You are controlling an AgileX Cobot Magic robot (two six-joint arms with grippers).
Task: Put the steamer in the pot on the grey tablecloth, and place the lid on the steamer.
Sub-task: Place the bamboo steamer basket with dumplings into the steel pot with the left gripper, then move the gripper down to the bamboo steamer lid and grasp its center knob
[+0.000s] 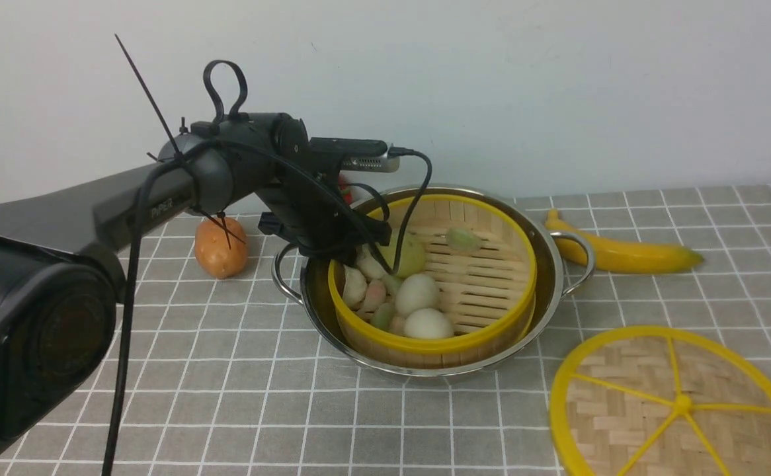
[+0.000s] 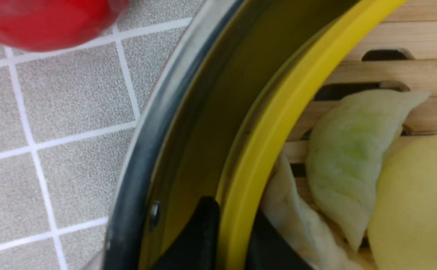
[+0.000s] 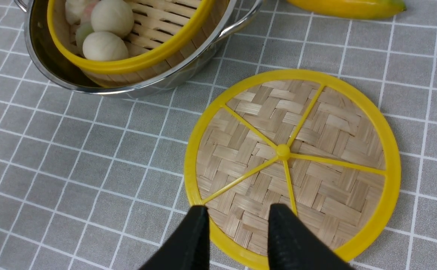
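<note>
Front: left arm (image 1: 161, 198) comes in from the left of frame to the far-left rim of the steamer (image 1: 485, 277). The steamer sits in the pot (image 1: 553, 264), centre frame, on the grey tablecloth (image 1: 227, 396). Its near rim stands above the pot's edge, so I can't say it's fully seated. Buns and dumplings (image 1: 418, 294) are piled on its left side. The lid (image 1: 630, 410) lies flat on the cloth, lower right, well apart from the pot. Banana (image 1: 623, 254) lies just right of the pot. Right arm is out of this view.

Left wrist: left fingers (image 2: 199, 240) straddle the steamer's yellow rim, one in the gap against the pot wall, one inside beside a dumpling. The gap is narrow and both look pressed to the rim, so I read it as gripping. Step one looks all but done. Next the left should let go and lift straight out without dragging the rim or the food.

Right wrist: right fingers (image 3: 188, 243) are part-open and empty, over one edge of the lid; height above it I can't tell. The lid step isn't started. The rim is thin and flat on the cloth, so it likely needs a pinch across the edge. Then carry it over and centre it on the steamer, once the left arm is clear.
</note>
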